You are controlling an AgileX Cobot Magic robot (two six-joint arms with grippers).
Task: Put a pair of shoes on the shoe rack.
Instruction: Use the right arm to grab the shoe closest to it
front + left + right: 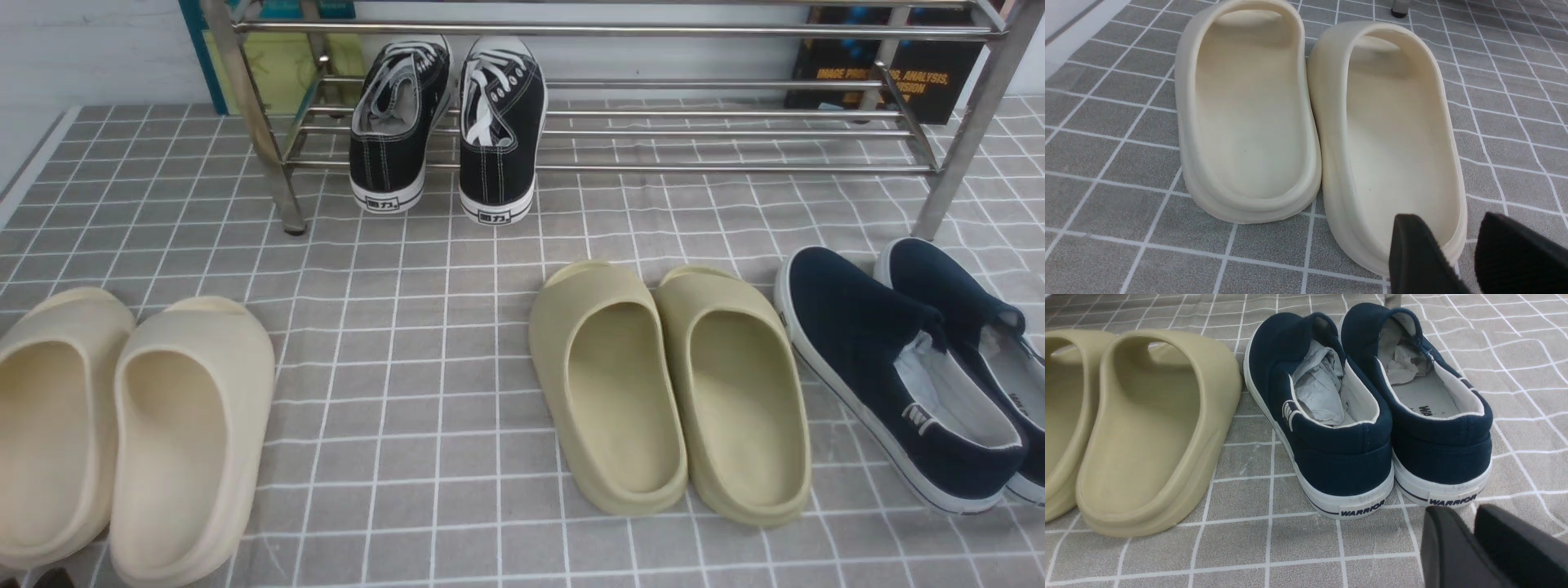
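Note:
The pair of shoes, two navy slip-ons with white soles, stands on the floor cloth at the front right, one (pixel 882 359) beside the other (pixel 955 302). In the right wrist view their heels face me, the left shoe (pixel 1323 416) stuffed with paper, the right shoe (pixel 1437 416) next to it. My right gripper (pixel 1461 512) hovers just behind the right shoe's heel, slightly open, holding nothing. The chrome shoe rack (pixel 620 31) stands at the back. My left gripper (pixel 1453 220) is open above the heel of a cream slide (pixel 1392 122). Only the left gripper's fingertips show in the front view.
Black lace-up sneakers (pixel 400 122) (pixel 500 122) lean on the rack's lower bars at its left. Olive slides (pixel 608 384) (pixel 743 392) lie mid-floor, close to the navy shoes. Cream slides (pixel 49 416) (pixel 188 433) lie front left. Books stand behind the rack.

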